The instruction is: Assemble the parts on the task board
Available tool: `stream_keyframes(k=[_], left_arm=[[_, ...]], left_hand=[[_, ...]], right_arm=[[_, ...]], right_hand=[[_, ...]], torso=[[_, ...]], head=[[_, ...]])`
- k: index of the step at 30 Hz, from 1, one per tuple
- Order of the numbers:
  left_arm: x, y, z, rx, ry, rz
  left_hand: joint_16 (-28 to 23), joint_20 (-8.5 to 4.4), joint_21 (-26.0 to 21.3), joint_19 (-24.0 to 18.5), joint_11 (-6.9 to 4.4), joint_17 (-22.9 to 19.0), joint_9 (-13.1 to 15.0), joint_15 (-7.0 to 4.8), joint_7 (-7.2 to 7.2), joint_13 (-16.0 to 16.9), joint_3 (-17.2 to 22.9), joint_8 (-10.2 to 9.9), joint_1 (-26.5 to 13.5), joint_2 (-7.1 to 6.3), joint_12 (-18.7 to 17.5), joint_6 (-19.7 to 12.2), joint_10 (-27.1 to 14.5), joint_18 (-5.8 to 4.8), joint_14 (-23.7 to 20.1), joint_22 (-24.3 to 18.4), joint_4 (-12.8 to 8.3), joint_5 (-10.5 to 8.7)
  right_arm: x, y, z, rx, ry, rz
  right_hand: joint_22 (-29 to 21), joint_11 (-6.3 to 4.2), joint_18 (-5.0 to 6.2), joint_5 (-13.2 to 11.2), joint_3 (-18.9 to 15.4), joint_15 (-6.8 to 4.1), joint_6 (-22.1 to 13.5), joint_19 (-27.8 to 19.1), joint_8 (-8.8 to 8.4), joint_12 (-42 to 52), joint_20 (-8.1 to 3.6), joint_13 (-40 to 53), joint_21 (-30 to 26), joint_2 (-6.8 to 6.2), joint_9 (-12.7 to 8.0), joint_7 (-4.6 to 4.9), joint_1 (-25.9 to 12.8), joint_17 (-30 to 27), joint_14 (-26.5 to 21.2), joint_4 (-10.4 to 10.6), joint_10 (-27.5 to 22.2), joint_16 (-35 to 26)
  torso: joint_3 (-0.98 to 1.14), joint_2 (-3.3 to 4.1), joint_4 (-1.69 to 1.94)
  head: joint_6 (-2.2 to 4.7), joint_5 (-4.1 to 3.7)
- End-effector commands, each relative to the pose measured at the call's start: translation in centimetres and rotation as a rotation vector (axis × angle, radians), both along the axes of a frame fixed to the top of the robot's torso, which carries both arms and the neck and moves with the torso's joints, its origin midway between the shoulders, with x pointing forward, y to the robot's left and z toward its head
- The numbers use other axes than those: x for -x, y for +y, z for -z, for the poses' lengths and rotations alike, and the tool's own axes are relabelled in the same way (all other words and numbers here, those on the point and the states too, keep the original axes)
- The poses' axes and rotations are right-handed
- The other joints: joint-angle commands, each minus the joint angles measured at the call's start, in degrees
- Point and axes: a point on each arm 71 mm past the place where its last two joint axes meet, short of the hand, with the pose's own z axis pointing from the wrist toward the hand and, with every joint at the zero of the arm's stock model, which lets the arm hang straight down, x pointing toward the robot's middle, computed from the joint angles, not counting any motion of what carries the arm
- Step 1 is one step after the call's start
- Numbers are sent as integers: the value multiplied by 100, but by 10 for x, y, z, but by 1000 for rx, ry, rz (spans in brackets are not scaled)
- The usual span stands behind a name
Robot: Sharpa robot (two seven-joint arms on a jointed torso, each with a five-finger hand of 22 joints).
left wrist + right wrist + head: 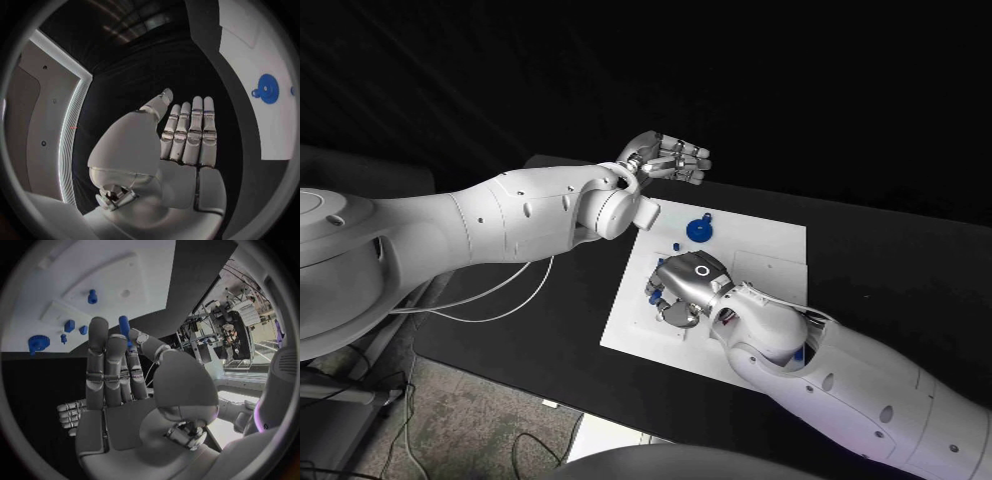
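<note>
Left robot hand [666, 158] is raised off the far-left corner of the task board [769, 240], over the worktop [906, 250]; fingers are stretched out flat side by side, nothing is held. In the left wrist view the same robot hand [187, 140] is seen with an open palm, and the blue gear [268, 89] lies on the board well apart from it.

The blue gear [700, 232] sits near the board's far edge, toward its left side. A few small blue parts [69, 325] are seen just beside it toward the board's middle in the right wrist view, plus one blue peg [92, 296] standing further in.

Right robot hand [687, 290] is lowered over the middle of the board, close to its left edge. A blue pin [124, 326] appears to be pinched at the fingertips [99, 326]; the exact contact cannot be told.

Judged step: the held pin is to be seated in its hole on the board. For a clean job the pin should be kept upright, lined up over the hole before any push, then pressed straight down with a light grip. The wrist should be kept clear of the standing parts so none is knocked. The left robot hand is best kept off the board, or used to steady its edge if it slides.
</note>
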Motion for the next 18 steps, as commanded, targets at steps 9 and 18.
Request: stream_keyframes(k=[9, 18], left_arm=[[0, -4, -1, 16, -7, 13], [0, -6, 0, 17, -6, 18]], left_hand=[[-29, 46, 34, 11, 7, -7, 4, 0, 5, -4, 9, 14, -35, 51, 19, -26, -27, 87, -23, -23, -66, -8], [-29, 46, 34, 10, 8, -7, 4, 1, 7, -4, 8, 12, -35, 50, 19, -32, -30, 87, -26, -25, -77, -7]], right_arm=[[1, -1, 9, 26, -4, -21], [2, -1, 14, 28, 5, -22]], right_hand=[[10, -195, 110, -49, -20, -39, 28, 222, 23, 20, -35, 12, -28, 72, 10, 6, 11, -9, -5, -17, 242, 5], [16, -196, 109, -46, -27, -40, 24, 225, 22, 21, -35, 12, -36, 79, 10, 5, 12, -15, -5, -20, 242, 6]], torso=[[7, 6, -7], [12, 0, 0]], head=[[-49, 56], [-61, 89]])
